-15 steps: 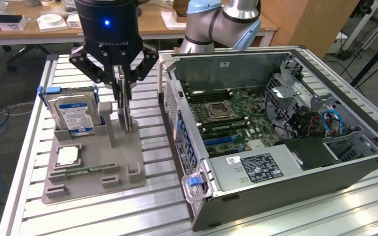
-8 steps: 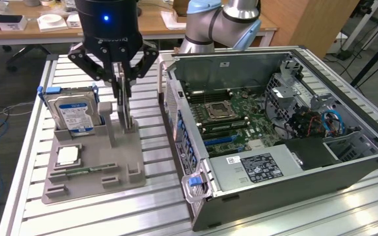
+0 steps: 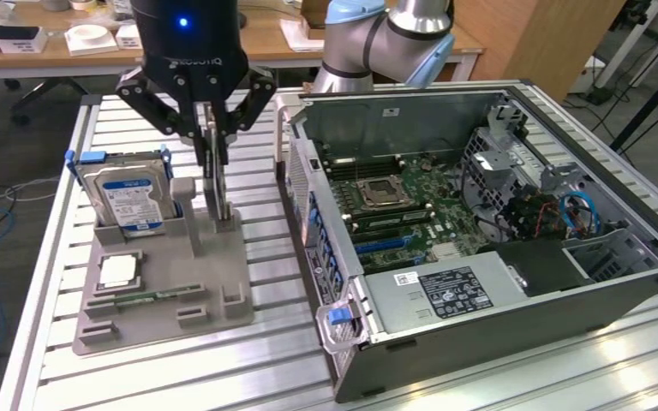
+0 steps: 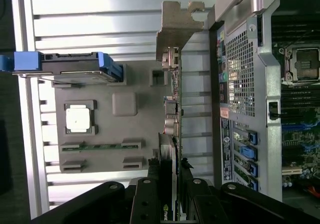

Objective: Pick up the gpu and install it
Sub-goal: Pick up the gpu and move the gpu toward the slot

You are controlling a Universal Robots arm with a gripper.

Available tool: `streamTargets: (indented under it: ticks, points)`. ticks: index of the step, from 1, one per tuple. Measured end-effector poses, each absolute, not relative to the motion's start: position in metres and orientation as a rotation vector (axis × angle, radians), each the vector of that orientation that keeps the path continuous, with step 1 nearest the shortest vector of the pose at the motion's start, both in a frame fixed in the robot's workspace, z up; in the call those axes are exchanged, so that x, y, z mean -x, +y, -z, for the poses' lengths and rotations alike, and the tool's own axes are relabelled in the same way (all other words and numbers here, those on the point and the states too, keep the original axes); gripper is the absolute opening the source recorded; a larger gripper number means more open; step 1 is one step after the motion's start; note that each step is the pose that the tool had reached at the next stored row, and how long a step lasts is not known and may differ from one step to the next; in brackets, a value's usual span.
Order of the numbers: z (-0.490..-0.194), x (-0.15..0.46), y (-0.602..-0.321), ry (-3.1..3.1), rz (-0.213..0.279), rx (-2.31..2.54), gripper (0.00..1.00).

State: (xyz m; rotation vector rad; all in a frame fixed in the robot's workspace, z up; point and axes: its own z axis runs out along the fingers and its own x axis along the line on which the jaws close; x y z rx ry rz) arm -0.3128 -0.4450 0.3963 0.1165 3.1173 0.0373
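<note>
The gpu [image 3: 222, 201] hangs on edge above the back right of a grey holder tray [image 3: 220, 265], seen as a thin upright card. In the wrist view the gpu [image 4: 172, 108] runs edge-on away from the camera, its silver end bracket [image 4: 177, 28] at the far end. My gripper [image 3: 216, 158] reaches down from above, its black fingers pressed on both faces of the card's upper edge. From the wrist, the gripper [image 4: 170, 176] has the card running between its fingers. The card's lower edge is clear of the holder. Beside it lies the open computer case [image 3: 512, 342].
On the tray are a blue-labelled hard drive [image 3: 129, 193], a CPU [image 3: 117, 271] and a narrow memory stick [image 3: 152, 297]. The case's perforated rear wall [image 4: 240, 73] stands close beside the card. The motherboard [image 3: 421, 197] lies exposed inside. All rests on a slatted aluminium table [image 3: 272, 368].
</note>
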Motion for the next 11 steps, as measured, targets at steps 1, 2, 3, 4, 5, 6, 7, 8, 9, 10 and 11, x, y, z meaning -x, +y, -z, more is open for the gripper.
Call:
streamTargets:
  ticks: [1, 2, 3, 4, 5, 6, 7, 8, 9, 10, 11]
  points:
    - [-0.3971, 0.3128, -0.4450, 3.117, -0.037, -0.116, 0.27]
    - [-0.3983, 0.3128, -0.4450, 3.117, -0.037, -0.117, 0.27]
    - [-0.3996, 0.3128, -0.4449, 3.117, -0.037, -0.117, 0.27]
    - [-0.4006, 0.3128, -0.4450, 3.117, -0.037, -0.116, 0.27]
    - [-0.4008, 0.3128, -0.4450, 3.117, -0.038, -0.117, 0.27]
    - [-0.4007, 0.3128, -0.4450, 3.117, -0.037, -0.117, 0.27]
    - [-0.4008, 0.3128, -0.4450, 3.117, -0.038, -0.117, 0.27]
    - [-0.4008, 0.3128, -0.4450, 3.117, -0.037, -0.117, 0.27]
    - [-0.4008, 0.3128, -0.4450, 3.117, -0.037, -0.116, 0.27]
    - [-0.4009, 0.3128, -0.4450, 3.117, -0.037, -0.116, 0.27]
    - [-0.4010, 0.3124, -0.4450, 3.117, -0.037, -0.116, 0.27]
